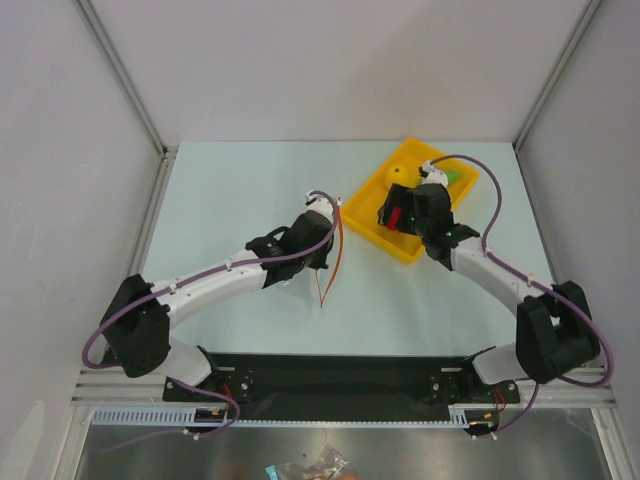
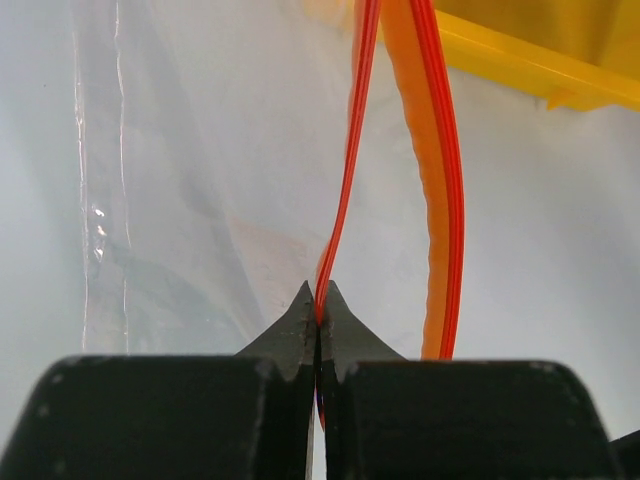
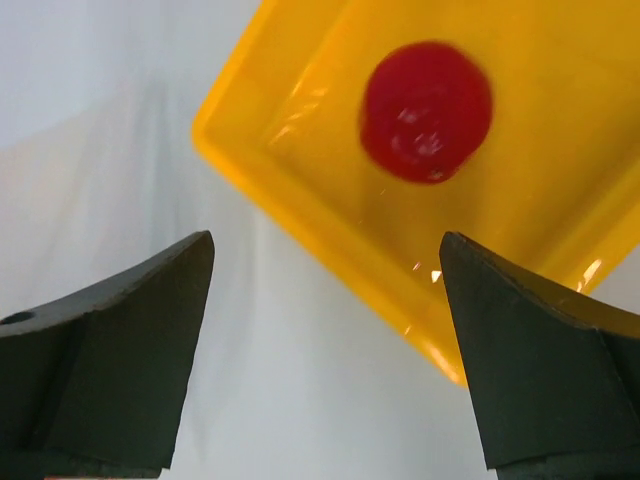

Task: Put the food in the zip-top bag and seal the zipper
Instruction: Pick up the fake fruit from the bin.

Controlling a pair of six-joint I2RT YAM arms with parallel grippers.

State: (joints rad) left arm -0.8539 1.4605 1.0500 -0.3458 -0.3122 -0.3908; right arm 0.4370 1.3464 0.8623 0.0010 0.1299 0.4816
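Left of centre, over the table [image 1: 230, 190]: the bag [image 2: 200, 180], thin clear film, glossy and creased, almost invisible from above; resting or slightly lifted, hard to tell. Pinched in the fully closed left gripper [image 2: 318, 305]: one lip of the zipper [image 2: 347, 170], likely held to keep the mouth parted for loading. Other lip bowed away beside it; both are ribbed red-orange strips, limp as ribbon.

Just right of the bag, the tray [image 3: 300, 190]: hard shiny yellow plastic, rectangular, raised rim, holding all the food, none bagged yet. Above its corner the right gripper [image 3: 325, 245], jaws spread wide and empty, probably lined up for a pick. Ahead of it the red fruit [image 3: 425, 110], round, smooth, glossy. Farther back, the lemon [image 1: 397, 173] and green vegetable [image 1: 457, 177], both small.
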